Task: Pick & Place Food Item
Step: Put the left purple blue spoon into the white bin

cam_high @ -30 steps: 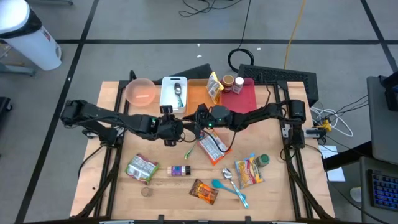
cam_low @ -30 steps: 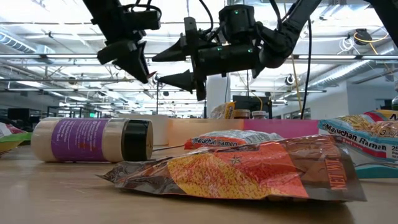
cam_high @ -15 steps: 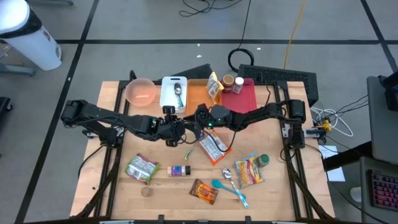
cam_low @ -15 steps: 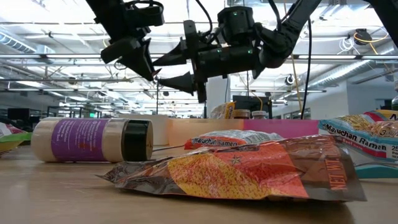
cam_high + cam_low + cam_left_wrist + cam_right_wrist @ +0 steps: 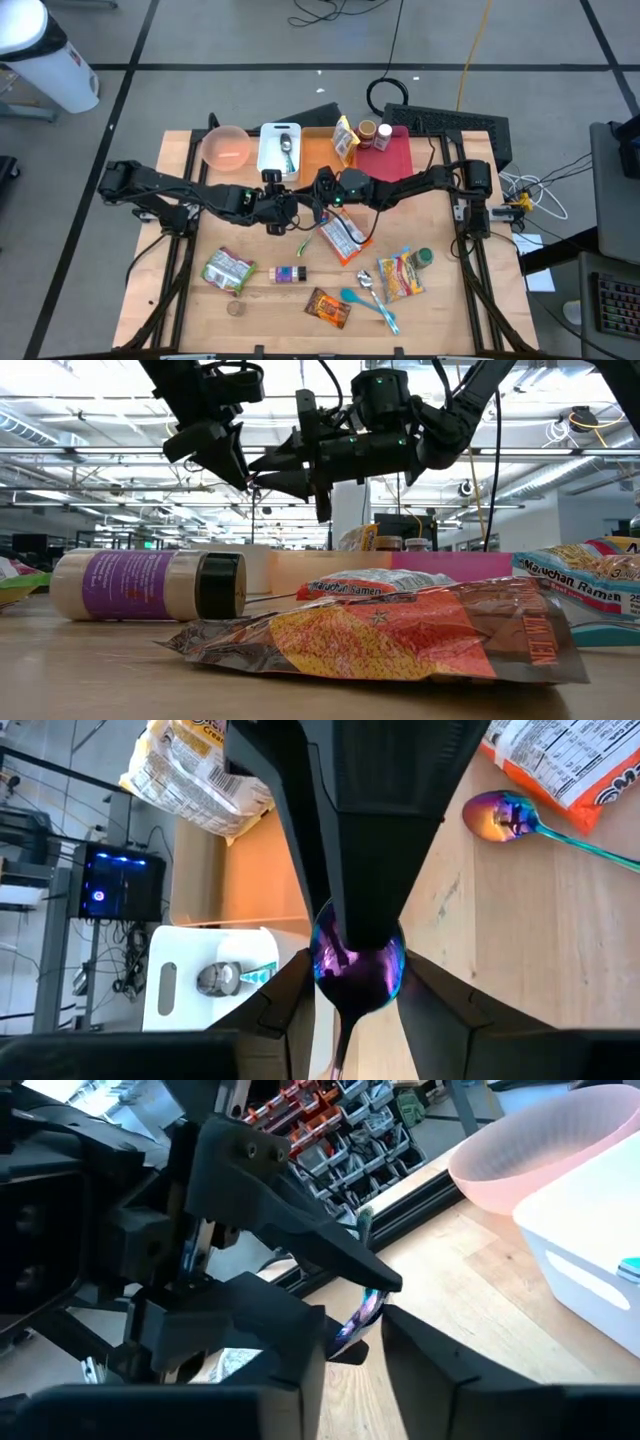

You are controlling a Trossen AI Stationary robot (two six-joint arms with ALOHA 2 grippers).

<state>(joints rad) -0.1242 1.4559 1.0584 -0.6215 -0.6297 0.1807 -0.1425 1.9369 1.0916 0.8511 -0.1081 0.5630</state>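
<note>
Food stays put: the orange snack packet (image 5: pixel 400 635) lies untouched on the table's near edge, with the noodle packet (image 5: pixel 342 237) beyond it. Above mid-table, the right gripper (image 5: pixel 310 200), wide a second ago, has narrowed its jaws onto the purple spoon (image 5: pixel 357 965), which the left gripper (image 5: pixel 285 208) also clenches. This looks like a mid-air handover, so no food item is picked yet. The white tray (image 5: pixel 270 160) waits at the back.

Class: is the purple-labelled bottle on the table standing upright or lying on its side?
Lying on its side: the purple-labelled bottle rests lengthwise on the table, cap pointing sideways.
</note>
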